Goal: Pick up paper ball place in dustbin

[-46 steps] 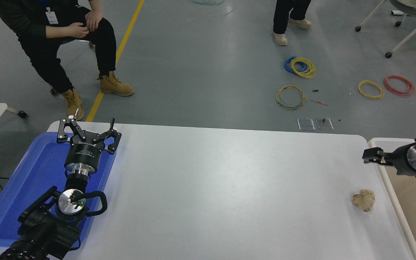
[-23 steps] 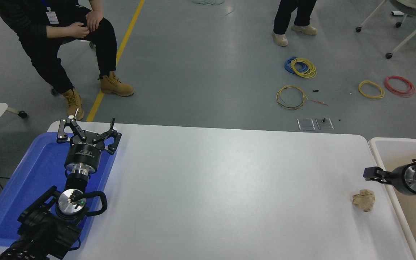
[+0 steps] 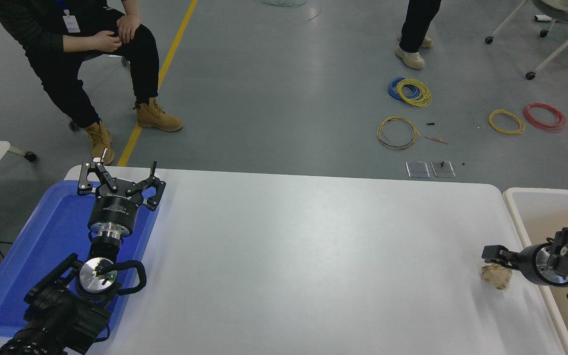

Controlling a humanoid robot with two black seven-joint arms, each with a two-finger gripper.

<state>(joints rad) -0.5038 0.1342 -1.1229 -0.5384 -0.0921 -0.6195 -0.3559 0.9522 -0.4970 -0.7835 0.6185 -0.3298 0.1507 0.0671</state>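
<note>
- While the left arm sits parked at about eight o'clock, the left gripper hangs over the far end of the blue tray, fingers spread wide and holding nothing.
- Up at eleven o'clock a seated person in dark clothes and tan boots rests both hands on a knee.
- Across the middle, the white table runs out toward the right.
- Out on the grey floor at one o'clock lie coils of wire, with another person's legs behind them.
- Over at four o'clock, the paper ball lies on the table, close to the dustbin's rim.
- Right gripper reaches in from three o'clock, its tip just above the ball; fingers spread or clenched, I cannot tell.
- Far right, the dustbin shows its cream rim, the right arm crossing over it.
</note>
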